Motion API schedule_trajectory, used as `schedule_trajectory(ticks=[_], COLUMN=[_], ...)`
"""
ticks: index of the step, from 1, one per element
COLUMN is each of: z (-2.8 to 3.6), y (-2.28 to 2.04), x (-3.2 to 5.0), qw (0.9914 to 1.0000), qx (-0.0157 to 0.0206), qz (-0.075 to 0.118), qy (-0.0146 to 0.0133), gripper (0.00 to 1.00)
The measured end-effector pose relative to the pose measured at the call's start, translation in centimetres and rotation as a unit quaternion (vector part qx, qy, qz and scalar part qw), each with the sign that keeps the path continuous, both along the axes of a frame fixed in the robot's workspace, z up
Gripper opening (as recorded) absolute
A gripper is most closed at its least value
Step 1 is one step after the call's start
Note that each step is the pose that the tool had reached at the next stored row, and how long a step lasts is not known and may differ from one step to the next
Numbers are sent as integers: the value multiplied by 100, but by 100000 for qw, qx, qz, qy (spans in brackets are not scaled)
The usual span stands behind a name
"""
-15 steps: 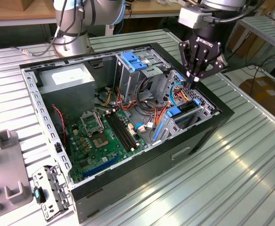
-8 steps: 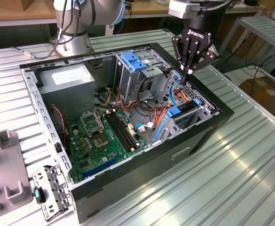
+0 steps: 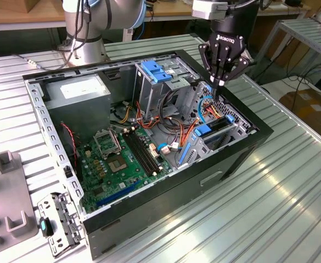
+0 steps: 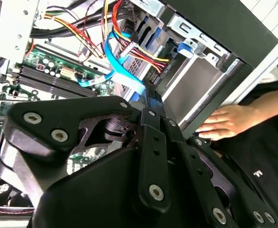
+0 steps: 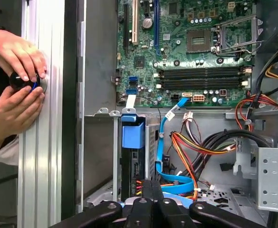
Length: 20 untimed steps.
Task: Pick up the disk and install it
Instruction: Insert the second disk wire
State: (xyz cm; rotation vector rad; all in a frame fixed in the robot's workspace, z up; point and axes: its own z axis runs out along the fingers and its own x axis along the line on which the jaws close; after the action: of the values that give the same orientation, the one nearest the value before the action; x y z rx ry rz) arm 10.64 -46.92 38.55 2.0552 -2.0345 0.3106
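The disk (image 3: 212,130) stands on edge in a slot of the grey drive cage (image 3: 234,127), on the exterior view's right side of the open computer case. Its blue rail end (image 5: 132,134) faces up in the first wrist view. My black gripper (image 3: 219,84) hangs just above and behind that cage, over the blue and orange cables (image 3: 207,107). Its fingers are pressed together with nothing between them, as both wrist views show (image 5: 151,183) (image 4: 150,97).
Inside the case lie the motherboard (image 3: 116,156), a grey power supply box (image 3: 80,96) and a blue latch (image 3: 156,71) atop the upper cage. A person's hands (image 5: 17,57) hold a black knob at the table edge beside the case. Grey fixtures (image 3: 6,192) sit at the exterior view's left.
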Motion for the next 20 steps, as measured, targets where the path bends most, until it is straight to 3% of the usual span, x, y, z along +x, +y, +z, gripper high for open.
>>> schedule_trajectory(ticks=[1,2,3,11,12,20], z=[-13,-23,-29,-177,-199,-210], y=[17,30,34,37,37,23], x=[1,1,1,2,2,0], qw=[99996,99991,99988,99983,99980,99980], qx=[-866,-1374,-1535,-1821,-2000,-1980], qz=[1,-2,-1,-1,-1,-8], qy=[0,1,0,0,0,-259], gripper=[17,17,24,24,16,16])
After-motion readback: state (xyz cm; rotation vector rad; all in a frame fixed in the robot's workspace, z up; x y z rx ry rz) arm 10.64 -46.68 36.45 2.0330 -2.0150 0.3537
